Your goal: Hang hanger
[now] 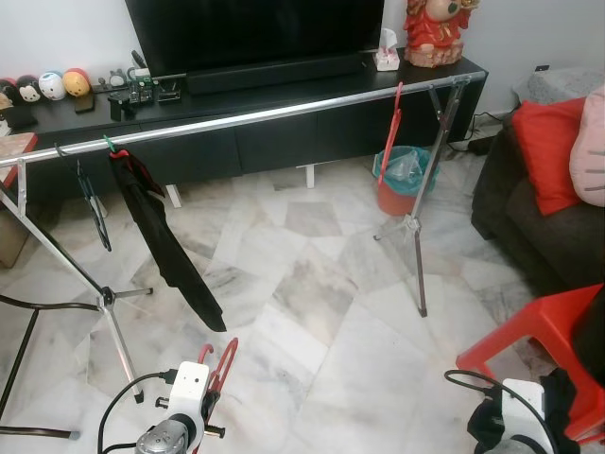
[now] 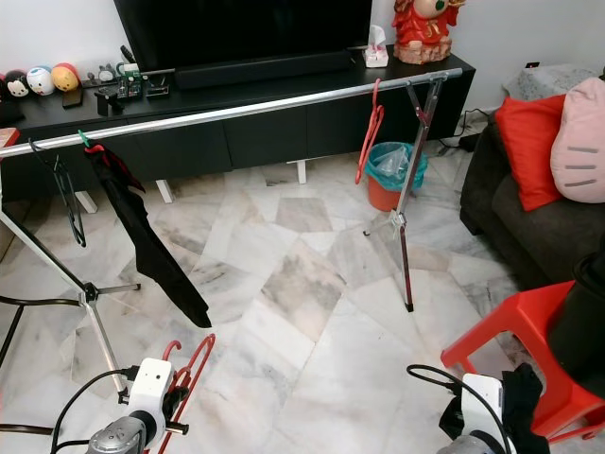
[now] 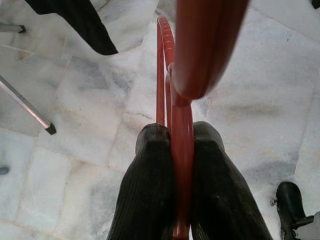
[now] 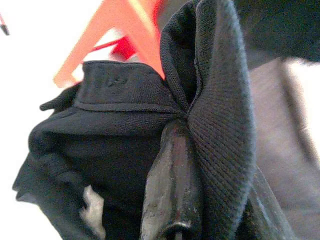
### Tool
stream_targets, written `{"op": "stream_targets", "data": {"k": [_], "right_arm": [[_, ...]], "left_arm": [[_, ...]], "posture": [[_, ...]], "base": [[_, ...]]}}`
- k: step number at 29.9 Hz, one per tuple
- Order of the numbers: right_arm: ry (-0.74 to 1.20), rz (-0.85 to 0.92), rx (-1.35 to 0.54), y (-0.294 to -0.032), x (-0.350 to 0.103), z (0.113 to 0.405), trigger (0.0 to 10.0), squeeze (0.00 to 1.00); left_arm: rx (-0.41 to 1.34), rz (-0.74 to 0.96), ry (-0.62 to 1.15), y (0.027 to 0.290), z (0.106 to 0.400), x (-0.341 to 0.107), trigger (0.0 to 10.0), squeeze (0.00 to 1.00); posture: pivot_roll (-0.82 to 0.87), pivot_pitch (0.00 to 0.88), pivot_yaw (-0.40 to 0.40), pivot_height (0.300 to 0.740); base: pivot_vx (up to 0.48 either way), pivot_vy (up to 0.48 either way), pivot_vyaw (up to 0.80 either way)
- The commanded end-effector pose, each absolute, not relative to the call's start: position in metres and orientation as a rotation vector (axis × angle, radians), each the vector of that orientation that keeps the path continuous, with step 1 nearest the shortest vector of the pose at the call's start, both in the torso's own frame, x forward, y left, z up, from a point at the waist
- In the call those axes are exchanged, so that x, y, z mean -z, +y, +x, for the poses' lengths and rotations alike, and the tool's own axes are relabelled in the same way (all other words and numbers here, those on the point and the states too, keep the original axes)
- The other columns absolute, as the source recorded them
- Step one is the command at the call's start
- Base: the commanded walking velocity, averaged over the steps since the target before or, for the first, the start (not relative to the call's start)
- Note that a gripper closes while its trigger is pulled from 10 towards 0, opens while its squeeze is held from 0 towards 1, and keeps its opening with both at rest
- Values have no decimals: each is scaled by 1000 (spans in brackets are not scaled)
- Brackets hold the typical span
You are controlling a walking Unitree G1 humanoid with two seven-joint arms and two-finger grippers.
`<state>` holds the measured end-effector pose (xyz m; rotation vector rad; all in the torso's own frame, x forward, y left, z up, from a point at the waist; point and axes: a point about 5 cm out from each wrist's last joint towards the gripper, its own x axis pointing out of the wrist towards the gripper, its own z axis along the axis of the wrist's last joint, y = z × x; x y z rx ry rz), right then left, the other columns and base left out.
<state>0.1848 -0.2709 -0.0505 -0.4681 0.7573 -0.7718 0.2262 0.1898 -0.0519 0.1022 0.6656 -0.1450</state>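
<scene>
- Head views: I am holding a red hanger (image 1: pixel 219 367) low in my left gripper (image 1: pixel 210 402), well short of the silver rail (image 1: pixel 284 109)
- Left wrist: my fingers (image 3: pixel 150 185) are pinching its thin, stiff, light, likely slippery plastic bar
- Right wrist: my right gripper (image 4: pixel 210 200) is clamping soft black cloth (image 4: pixel 115 150)

The silver metal clothes rail (image 1: pixel 284 109) is cut off at the left edge of both eye views. The red plastic hanger (image 3: pixel 181 120) is blurred where it nears the left wrist camera, and its lower part is visible between the black fingers (image 3: pixel 150 190). The black knit garment (image 4: pixel 215 100) is cut off by the right wrist view's edges, and much of the red plastic chair (image 2: pixel 515 326) is covered by it.
</scene>
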Motion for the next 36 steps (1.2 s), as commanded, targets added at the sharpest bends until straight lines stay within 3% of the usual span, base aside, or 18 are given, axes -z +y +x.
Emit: {"op": "stream_targets", "data": {"k": [1,5,10,14,16,18,21,26,36], "right_arm": [[722,-305,667,-257,50,201,10000,0],[715,-182,446,-234,50,220,10000,0],[719,-107,297,-226,45,234,10000,0],[720,-129,236,-228,42,239,10000,0],[686,-145,18,-232,24,260,10000,0],[679,-147,-30,-232,21,264,10000,0],[718,-254,-258,-231,13,271,10000,0],[765,-325,-333,-240,8,273,10000,0],[755,-445,-358,-256,-15,290,10000,0]], "left_arm": [[150,121,650,195,231,48,10000,0],[189,118,618,194,239,41,10000,0],[249,151,560,192,251,30,10000,0],[272,153,534,192,257,25,10000,0],[395,179,445,188,275,5,10000,0],[419,183,429,186,278,1,10000,0],[476,185,355,179,293,-16,10000,0],[549,187,301,170,302,-29,10000,0],[940,171,310,147,299,-50,10000,0]], "posture": [[4,28,50,740],[3,26,47,740],[2,23,40,740],[-2,21,34,740],[-2,23,27,740],[-2,23,27,740],[-10,19,17,740],[-12,15,13,740],[-11,6,5,740]], "base": [[0,0,0],[0,0,0],[0,0,0],[0,0,0],[0,0,0],[0,0,0],[0,0,0],[0,0,0],[0,0,0]]}}
